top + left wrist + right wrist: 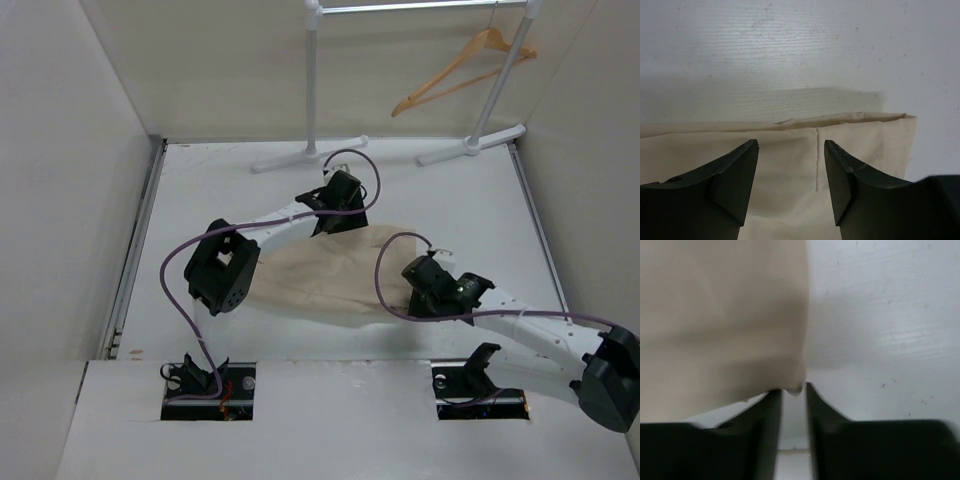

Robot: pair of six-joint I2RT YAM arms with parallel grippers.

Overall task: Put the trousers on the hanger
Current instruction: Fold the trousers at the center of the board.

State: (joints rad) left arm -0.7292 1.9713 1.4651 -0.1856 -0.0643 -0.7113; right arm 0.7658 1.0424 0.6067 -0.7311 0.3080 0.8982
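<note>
The beige trousers (320,278) lie folded and wrinkled in the middle of the table. My left gripper (335,212) hovers over their far edge. In the left wrist view it (791,145) is open, with the cloth (790,170) and a stitched seam between the fingers. My right gripper (420,285) is at the trousers' right edge. In the right wrist view its jaws (794,389) are nearly closed on a corner of the cloth (720,315), which is raised off the table. The wooden hanger (460,72) hangs on the rack at the back right.
The white clothes rack (312,80) stands at the back, with its feet (305,157) on the table's far edge. White walls close in the left, right and back. Purple cables loop over both arms.
</note>
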